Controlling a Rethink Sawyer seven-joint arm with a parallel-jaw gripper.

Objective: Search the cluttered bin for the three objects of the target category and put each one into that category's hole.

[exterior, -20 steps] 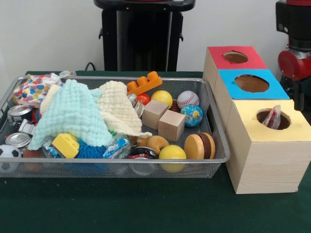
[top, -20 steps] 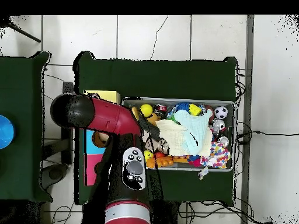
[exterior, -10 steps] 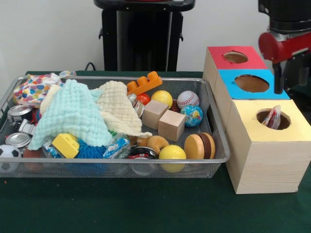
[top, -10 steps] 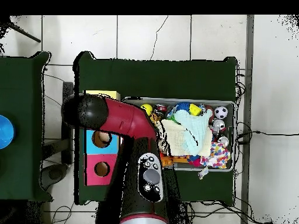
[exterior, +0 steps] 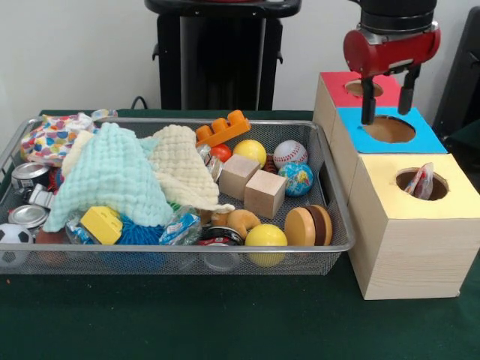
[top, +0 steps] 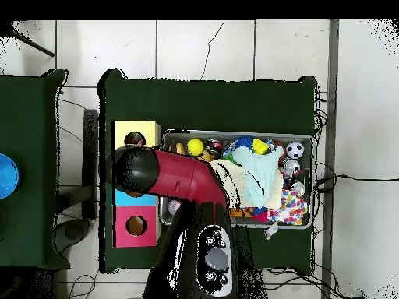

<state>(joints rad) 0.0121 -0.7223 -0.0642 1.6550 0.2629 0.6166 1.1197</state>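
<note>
- The gripper hangs spread and empty over the blue box.
- Soft cloths cover toys in the wire bin.
- A crinkly packet sticks out of the yellow box.

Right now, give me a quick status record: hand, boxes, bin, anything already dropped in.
hand: open, empty, hanging over the blue box, fingers pointing down
red box: farthest in the front view, hole partly behind the hand
blue box: middle, hole looks empty
yellow box: nearest, a wrapped packet sticking out of its hole
bin: beside the boxes, full; balls, two wooden blocks, cloths, cans among the clutter
cloths: heaped over the bin's middle, covering items beneath
</note>
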